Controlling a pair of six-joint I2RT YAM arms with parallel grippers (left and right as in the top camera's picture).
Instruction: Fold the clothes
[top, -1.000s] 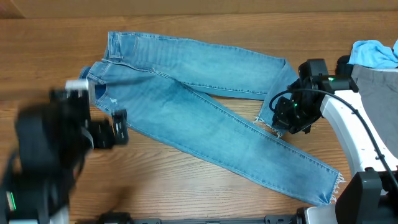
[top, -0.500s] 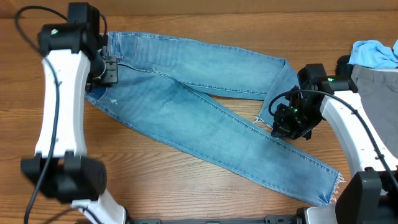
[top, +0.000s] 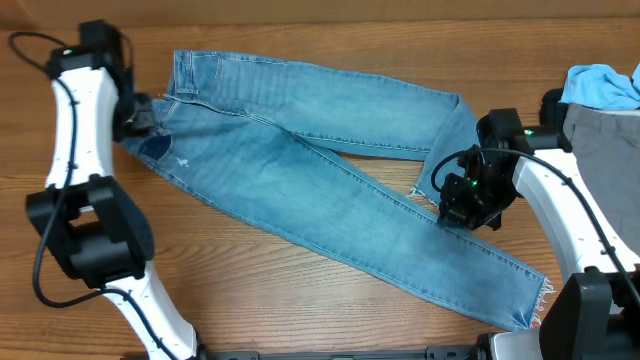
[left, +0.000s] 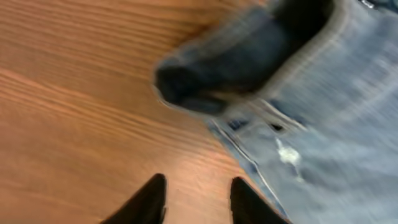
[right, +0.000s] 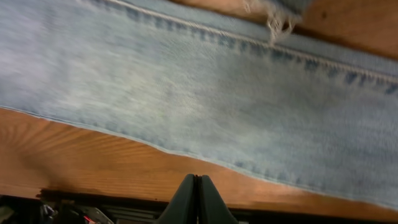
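Jeans (top: 330, 190) spread across table (top: 250, 300); waistband (left: 305, 62) blurred, perhaps a tag, unreadable

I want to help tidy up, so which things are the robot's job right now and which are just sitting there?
In the job:
- jeans, spread out flat
- left gripper, open beside the waistband end
- right gripper, shut, close to a leg

Just sitting there:
- sky-blue garment and grey garment, at the right edge, untouched. They are clothes too, so maybe next.

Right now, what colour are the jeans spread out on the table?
The jeans are a faded light blue, clearest in the overhead view.
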